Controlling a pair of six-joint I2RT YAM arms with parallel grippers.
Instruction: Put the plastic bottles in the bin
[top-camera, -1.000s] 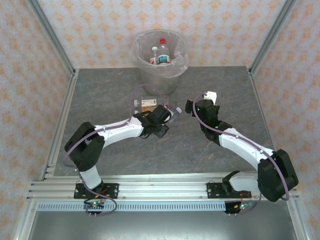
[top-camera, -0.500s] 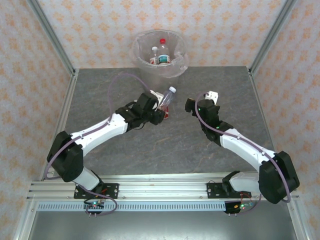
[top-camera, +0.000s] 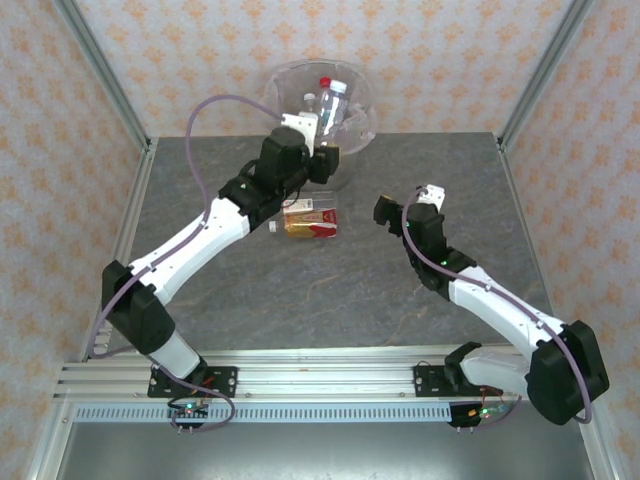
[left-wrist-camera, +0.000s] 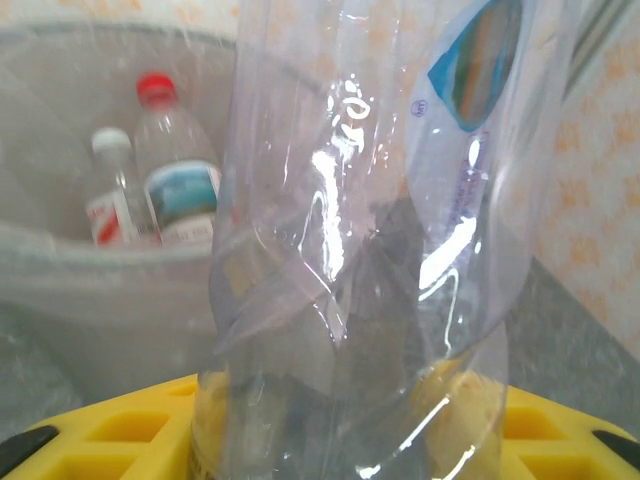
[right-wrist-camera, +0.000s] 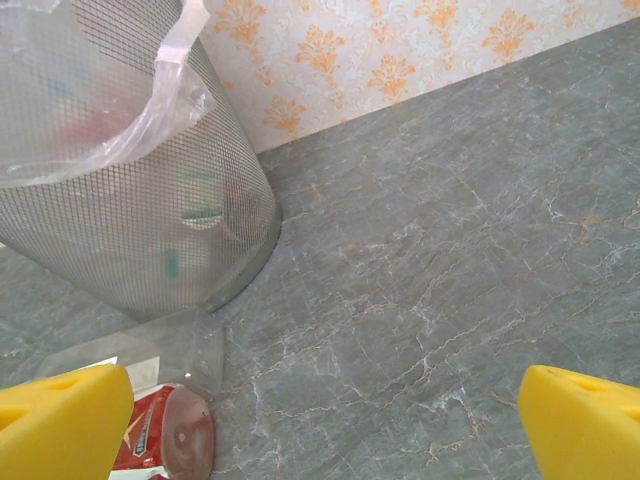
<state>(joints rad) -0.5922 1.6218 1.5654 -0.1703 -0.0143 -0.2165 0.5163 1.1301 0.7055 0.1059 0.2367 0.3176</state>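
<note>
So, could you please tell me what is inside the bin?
A red-capped bottle and a white-capped bottle stand inside. The held bottle hides the bin's right side.

bottles in bin, another bottle seemingly before

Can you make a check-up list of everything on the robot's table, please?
Surface: grey marbled table.
Job's things: bin at the far edge with a red-cap bottle and a white-cap bottle inside; a red-label bottle lying on the table near the bin; a clear bottle held up by the left pincer at the bin's rim.
Clutter: nothing seen.
Grippers: left pincer shut on the clear bottle; right pincer open, holding nothing, above the table.
Cables: left cable, purple, loops above the left arm; right cable runs along the right arm.
Surroundings: patterned walls; metal rail at the near edge.
</note>
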